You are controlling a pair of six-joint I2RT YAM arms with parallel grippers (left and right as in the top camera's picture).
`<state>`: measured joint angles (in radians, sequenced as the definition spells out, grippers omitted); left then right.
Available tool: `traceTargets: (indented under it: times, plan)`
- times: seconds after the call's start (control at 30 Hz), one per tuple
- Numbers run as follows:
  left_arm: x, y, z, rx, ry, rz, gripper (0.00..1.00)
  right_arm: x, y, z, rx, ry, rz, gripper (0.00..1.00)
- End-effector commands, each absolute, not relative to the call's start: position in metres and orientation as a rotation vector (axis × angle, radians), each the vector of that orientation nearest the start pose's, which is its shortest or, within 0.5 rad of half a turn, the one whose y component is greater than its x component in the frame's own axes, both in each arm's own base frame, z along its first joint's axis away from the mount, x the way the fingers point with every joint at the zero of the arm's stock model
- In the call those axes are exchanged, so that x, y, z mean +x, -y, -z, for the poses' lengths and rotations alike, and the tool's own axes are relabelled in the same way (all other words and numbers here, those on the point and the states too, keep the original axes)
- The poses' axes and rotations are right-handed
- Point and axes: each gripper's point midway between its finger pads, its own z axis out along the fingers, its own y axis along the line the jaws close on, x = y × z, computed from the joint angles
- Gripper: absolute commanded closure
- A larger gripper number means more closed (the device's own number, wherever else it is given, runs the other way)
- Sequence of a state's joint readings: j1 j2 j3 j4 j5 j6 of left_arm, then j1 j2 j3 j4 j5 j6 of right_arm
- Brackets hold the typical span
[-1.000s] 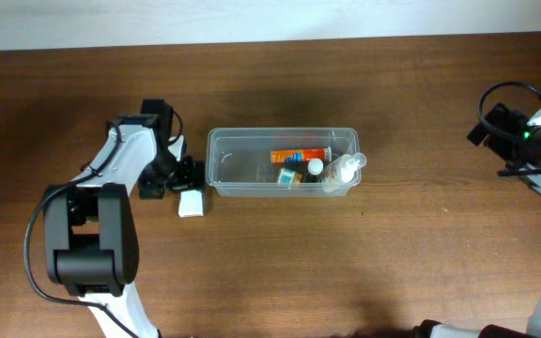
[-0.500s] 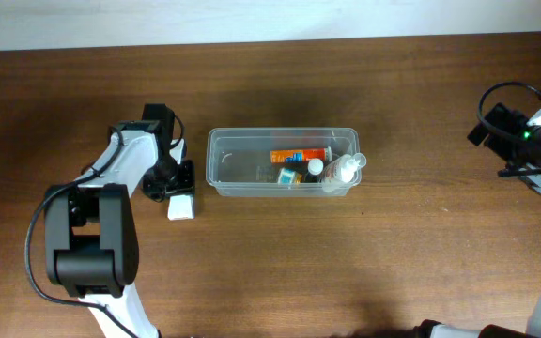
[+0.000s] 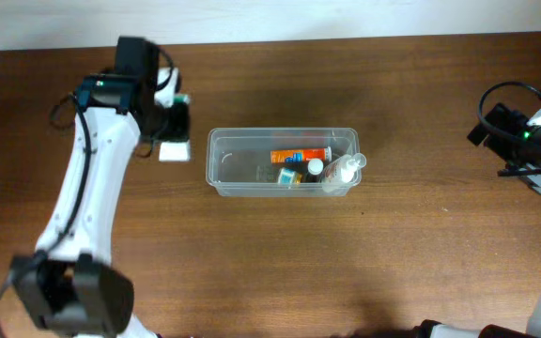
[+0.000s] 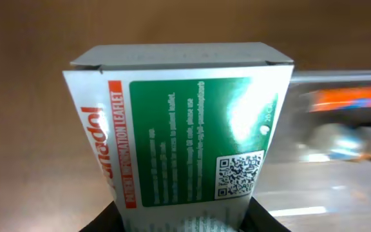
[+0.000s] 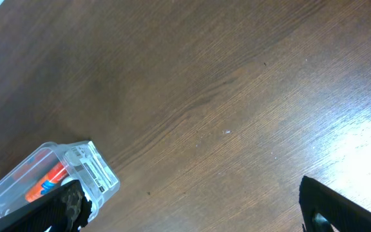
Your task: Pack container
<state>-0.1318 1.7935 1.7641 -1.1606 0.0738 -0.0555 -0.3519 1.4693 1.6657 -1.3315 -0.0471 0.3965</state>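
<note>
Container (image 3: 240, 187) stocked; left gripper (image 3: 173, 139) clasps box (image 4: 185, 135)

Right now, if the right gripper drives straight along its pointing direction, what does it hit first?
Bare table, most likely: only wood shows between the open fingers. The container sits off to the lower left, outside that line, though depth is unclear.

The clear, rounded-corner container (image 3: 238, 161) stands upright and open on the wooden table (image 3: 346, 263), partly filled
</note>
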Motion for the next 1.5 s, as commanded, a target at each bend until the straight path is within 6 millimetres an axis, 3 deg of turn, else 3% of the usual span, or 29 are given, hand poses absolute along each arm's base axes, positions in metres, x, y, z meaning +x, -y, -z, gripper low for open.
traceTargets:
  times: [0.0,0.07,0.13,0.27,0.3,0.33,0.4,0.47,0.57,0.63,0.67,0.7,0.87,0.93,1.03,1.07,1.1,1.2,1.27,1.37,1.47]
  plan:
    - [0.398,0.126,-0.226,0.504,-2.630,0.169,0.64,0.309,0.107,-0.262,0.986,-2.512,-0.078,0.02]
    - [0.387,0.162,-0.217,0.807,-2.568,0.150,0.63,0.309,0.106,-0.262,0.986,-2.512,-0.079,0.02]
    - [0.377,0.188,-0.201,1.130,-2.478,0.117,0.71,0.309,0.106,-0.262,0.986,-2.512,-0.079,0.01]
    - [0.369,0.213,-0.168,1.655,-2.259,0.049,0.71,0.309,0.106,-0.262,0.986,-2.512,-0.079,0.02]
    - [0.369,0.215,-0.158,1.754,-2.214,0.039,0.65,0.309,0.106,-0.262,0.986,-2.512,-0.079,0.01]
    - [0.372,0.212,-0.140,1.871,-2.176,0.003,0.64,0.309,0.106,-0.262,0.986,-2.512,-0.079,0.02]
    - [0.383,0.194,-0.122,1.934,-2.207,-0.145,0.65,0.309,0.106,-0.262,0.986,-2.512,-0.079,0.02]
    - [0.391,0.182,-0.106,2.005,-2.205,-0.233,0.65,0.309,0.106,-0.262,0.986,-2.512,-0.079,0.02]
    - [0.398,0.180,-0.094,2.098,-2.137,-0.250,0.64,0.309,0.106,-0.262,0.986,-2.512,-0.079,0.01]
    - [0.409,0.181,-0.095,2.050,-2.132,-0.276,0.52,0.309,0.106,-0.262,0.986,-2.512,-0.078,0.01]
    - [0.414,0.181,-0.097,2.008,-2.144,-0.291,0.32,0.309,0.106,-0.262,0.986,-2.512,-0.079,0.02]
    - [0.420,0.180,-0.100,1.955,-2.163,-0.318,0.00,0.309,0.106,-0.262,0.986,-2.512,-0.079,0.02]
    - [0.439,0.179,-0.134,1.636,-2.277,-0.378,0.00,0.309,0.106,-0.262,0.986,-2.512,-0.079,0.02]
    - [0.442,0.179,-0.160,1.467,-2.312,-0.358,0.00,0.309,0.106,-0.262,0.986,-2.512,-0.079,0.01]
    - [0.433,0.162,-0.204,1.201,-2.377,-0.318,0.00,0.309,0.107,-0.262,0.986,-2.512,-0.078,0.02]
    - [0.422,0.144,-0.222,1.080,-2.429,-0.302,0.00,0.309,0.106,-0.262,0.986,-2.512,-0.079,0.01]
    - [0.417,0.137,-0.227,1.046,-2.444,-0.297,0.00,0.309,0.106,-0.262,0.986,-2.512,-0.079,0.02]
    - [0.386,0.082,-0.262,0.757,-2.554,-0.270,0.00,0.309,0.106,-0.262,0.986,-2.512,-0.079,0.01]
    - [0.357,0.045,-0.288,0.547,-2.594,-0.163,0.00,0.309,0.106,-0.262,0.986,-2.512,-0.079,0.02]
    - [0.317,0.001,-0.326,0.302,-2.532,-0.041,0.00,0.309,0.106,-0.262,0.986,-2.512,-0.079,0.02]
    - [0.279,-0.033,-0.350,0.132,-2.409,-0.091,0.00,0.309,0.106,-0.262,0.986,-2.512,-0.079,0.02]
